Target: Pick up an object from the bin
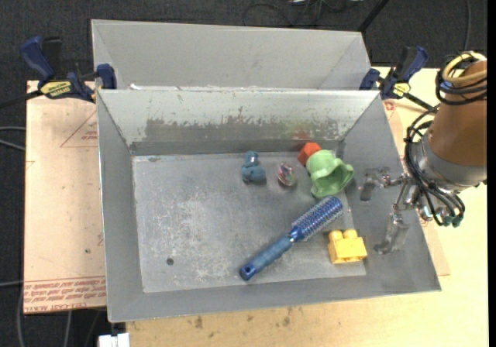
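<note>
At right wall of the bin (399,268), gripper (380,214) hangs w/ jaws apart, empty, just beside yellow block (346,246). Risk: descending, one jaw may scrape the sloped wall & miss block.

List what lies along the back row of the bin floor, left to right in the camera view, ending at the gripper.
small blue figure → small purplish thing → red-orange block → green cup → gripper
</note>
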`<action>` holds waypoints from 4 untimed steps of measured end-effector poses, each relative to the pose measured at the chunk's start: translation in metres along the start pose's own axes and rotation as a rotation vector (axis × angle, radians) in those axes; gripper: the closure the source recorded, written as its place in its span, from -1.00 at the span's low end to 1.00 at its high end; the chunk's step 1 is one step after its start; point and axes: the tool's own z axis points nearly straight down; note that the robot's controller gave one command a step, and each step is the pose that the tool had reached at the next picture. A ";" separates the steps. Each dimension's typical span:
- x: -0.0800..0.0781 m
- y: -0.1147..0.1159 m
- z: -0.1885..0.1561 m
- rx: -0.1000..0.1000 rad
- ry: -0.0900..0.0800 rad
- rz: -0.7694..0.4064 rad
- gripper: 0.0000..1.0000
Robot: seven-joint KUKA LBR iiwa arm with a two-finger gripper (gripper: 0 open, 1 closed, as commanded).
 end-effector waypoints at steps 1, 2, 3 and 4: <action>-0.015 -0.022 -0.007 0.003 -0.011 -0.013 -1.00; -0.062 0.016 0.131 -0.001 -0.004 -0.248 -1.00; -0.092 0.024 0.159 0.001 -0.011 -0.261 -1.00; -0.091 0.024 0.159 0.002 -0.008 -0.260 1.00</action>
